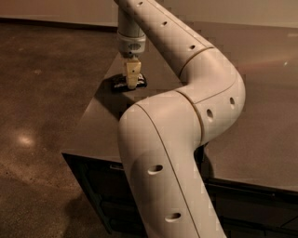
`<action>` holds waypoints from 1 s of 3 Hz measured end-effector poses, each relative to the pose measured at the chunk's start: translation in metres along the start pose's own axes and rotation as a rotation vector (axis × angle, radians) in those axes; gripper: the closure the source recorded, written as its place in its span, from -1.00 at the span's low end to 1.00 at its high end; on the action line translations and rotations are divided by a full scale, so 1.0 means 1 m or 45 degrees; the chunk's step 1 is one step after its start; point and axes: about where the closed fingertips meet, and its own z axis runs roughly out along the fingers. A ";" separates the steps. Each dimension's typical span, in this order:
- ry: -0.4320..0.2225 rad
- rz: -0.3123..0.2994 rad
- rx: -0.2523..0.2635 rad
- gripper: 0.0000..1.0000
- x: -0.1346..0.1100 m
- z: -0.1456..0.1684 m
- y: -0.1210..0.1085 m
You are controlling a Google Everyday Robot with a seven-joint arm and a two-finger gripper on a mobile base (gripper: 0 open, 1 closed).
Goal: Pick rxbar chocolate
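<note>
Nearest of all, the thick pale arm rises in front of the counter's near edge, hiding much of that edge and the middle of the top behind it. Under the counter's near edge, its front is dark and shadowed, and only faint panels and a handle can be made out there. The arm bends at a large rounded elbow above the counter's middle, then slopes up and away toward the counter's far left corner. There a grey wrist turns straight down and ends in the yellowish claw, which points down at the counter near that corner. The chocolate bar, small, flat and dark with a pale band, lies on the counter right under the claw, close to the left edge. The claw's tip is down at the bar and covers its middle, so the wrapper shows on either side of it. I cannot tell whether the claw is open, closed or gripping the bar. The brown speckled floor spreads out left of the counter, and a pale wall runs beyond its far side.
</note>
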 end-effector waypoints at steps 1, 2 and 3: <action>0.001 0.002 0.000 0.09 0.001 -0.001 0.000; 0.003 0.006 0.001 0.11 0.002 -0.002 0.001; 0.004 0.009 0.001 0.12 0.003 -0.004 0.001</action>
